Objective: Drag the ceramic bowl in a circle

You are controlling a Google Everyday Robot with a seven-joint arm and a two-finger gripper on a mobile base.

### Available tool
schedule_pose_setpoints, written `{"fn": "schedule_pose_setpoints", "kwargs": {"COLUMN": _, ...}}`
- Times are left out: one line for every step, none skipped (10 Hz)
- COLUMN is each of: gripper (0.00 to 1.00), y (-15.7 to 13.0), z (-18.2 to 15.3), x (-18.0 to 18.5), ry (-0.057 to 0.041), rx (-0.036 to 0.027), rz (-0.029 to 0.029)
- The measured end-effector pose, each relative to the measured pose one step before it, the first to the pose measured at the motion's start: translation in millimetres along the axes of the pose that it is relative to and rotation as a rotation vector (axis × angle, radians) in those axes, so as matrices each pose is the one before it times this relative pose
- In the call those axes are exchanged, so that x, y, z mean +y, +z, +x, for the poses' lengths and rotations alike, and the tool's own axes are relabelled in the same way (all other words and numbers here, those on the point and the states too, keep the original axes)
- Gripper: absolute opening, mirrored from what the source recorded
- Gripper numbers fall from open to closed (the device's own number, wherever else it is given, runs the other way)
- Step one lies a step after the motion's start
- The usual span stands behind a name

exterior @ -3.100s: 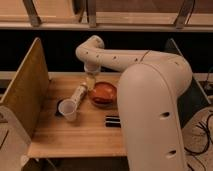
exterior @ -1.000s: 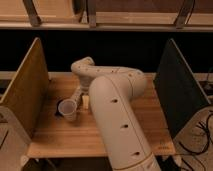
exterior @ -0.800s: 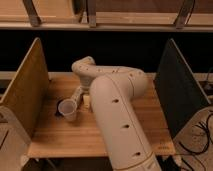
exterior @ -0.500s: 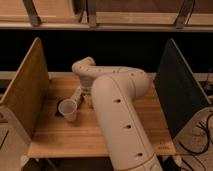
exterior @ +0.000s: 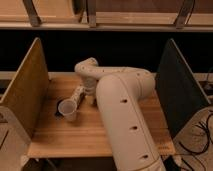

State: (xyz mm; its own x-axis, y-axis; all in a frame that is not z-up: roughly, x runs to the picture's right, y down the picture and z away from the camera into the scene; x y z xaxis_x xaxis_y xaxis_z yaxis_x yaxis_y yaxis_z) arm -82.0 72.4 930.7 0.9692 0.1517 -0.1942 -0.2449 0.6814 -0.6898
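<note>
Gripper (exterior: 91, 96) is down at table height, mid-back of the wooden table (exterior: 55, 137), hanging off the bent wrist. Jaws are closed. On what, can't tell: the big white forearm (exterior: 125, 115) cuts across the middle of the camera view and covers everything just camera-right of the fingertips.

Ceramic bowl isn't visible anywhere. No open stretch of table shows it, so my guess is that it sits behind the forearm, at or just camera-right of the gripper, maybe with its rim pinched. That's inference, not seen.

Key relation for the drag: if the rim is held, the bowl's centre lies camera-right of the gripper, toward the dark side panel (exterior: 180, 90). The bowl is round, so there's no axis to line up, and there's only one arm.

Clutter sits on the other side. A pale tube-like object (exterior: 77, 95) lies on its side just beside the gripper, long axis running diagonally toward the front-left. A translucent cup (exterior: 67, 110) stands upright near its lower end; can't tell if they touch.

Risk, as I judge it: the camera-left half of the circle could sweep wrist or bowl into those two. The wooden side panel (exterior: 25, 90) is well apart.
</note>
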Motion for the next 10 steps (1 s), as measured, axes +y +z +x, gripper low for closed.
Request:
{"fn": "schedule_pose_setpoints", "kwargs": {"gripper": 0.00, "y": -6.87, "z": 4.01, "x": -1.85, "ry": 0.00677, "rx": 0.00814, "rz": 0.01430}}
{"fn": "schedule_pose_setpoints", "kwargs": {"gripper": 0.00, "y": -10.35, "z": 8.01, "x": -2.11, "ry": 0.01487, "rx": 0.01492, "rz": 0.01810}}
{"fn": "schedule_pose_setpoints", "kwargs": {"gripper": 0.00, "y": -12.70, "z": 11.85, "x": -1.23, "ry": 0.02246, "rx": 0.02051, "rz": 0.01754}}
{"fn": "schedule_pose_setpoints", "kwargs": {"gripper": 0.00, "y": -11.59, "z": 15.17, "x": 0.32, "ry": 0.02694, "rx": 0.03049, "rz": 0.01378}}
{"fn": "schedule_pose_setpoints", "kwargs": {"gripper": 0.00, "y": -8.26, "z": 13.56, "x": 0.32, "ry": 0.02246, "rx": 0.03032, "rz": 0.00993}}
{"fn": "schedule_pose_setpoints", "kwargs": {"gripper": 0.00, "y": -8.31, "z": 20.38, "x": -2.02, "ry": 0.03231, "rx": 0.05121, "rz": 0.01644}}
{"fn": "schedule_pose_setpoints", "kwargs": {"gripper": 0.00, "y": -4.97, "z": 13.63, "x": -3.72, "ry": 0.02646, "rx": 0.03555, "rz": 0.01377}}
{"fn": "schedule_pose_setpoints", "kwargs": {"gripper": 0.00, "y": -2.03, "z": 7.66, "x": -3.84, "ry": 0.01681, "rx": 0.02337, "rz": 0.00947}}
{"fn": "schedule_pose_setpoints", "kwargs": {"gripper": 0.00, "y": -0.99, "z": 5.94, "x": -4.83, "ry": 0.01319, "rx": 0.02431, "rz": 0.00934}}
{"fn": "schedule_pose_setpoints", "kwargs": {"gripper": 0.00, "y": 0.07, "z": 3.61, "x": -6.76, "ry": 0.01110, "rx": 0.02426, "rz": 0.01009}}
